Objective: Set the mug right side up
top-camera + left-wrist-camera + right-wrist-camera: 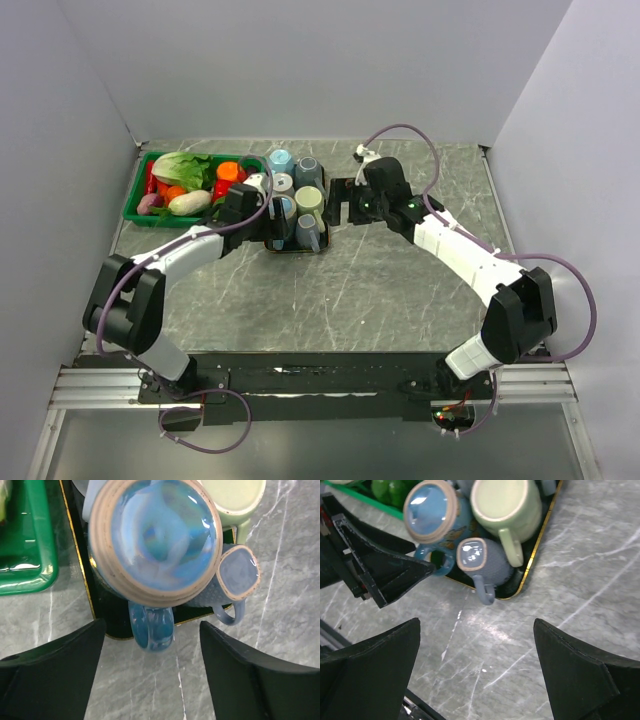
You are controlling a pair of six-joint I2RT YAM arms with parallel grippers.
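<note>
A glossy blue mug (157, 540) stands upside down on the black, gold-rimmed tray (112, 625), its ringed base facing up. Its handle (151, 630) sticks out over the tray's near edge. My left gripper (152, 672) hovers just short of that handle, open, with one finger on each side and nothing between them. In the top view the left gripper (275, 215) sits at the tray's left front and the right gripper (345, 205) just right of the tray. The right gripper (477, 675) is open over bare table, and its view shows the same blue mug (432, 510).
Beside the blue mug the tray holds a small grey-blue mug (239, 573) and a pale green mug (505, 505), both base up, with more mugs behind (300, 175). A green basket of vegetables (135, 205) stands left of the tray. Grey walls enclose the marble table.
</note>
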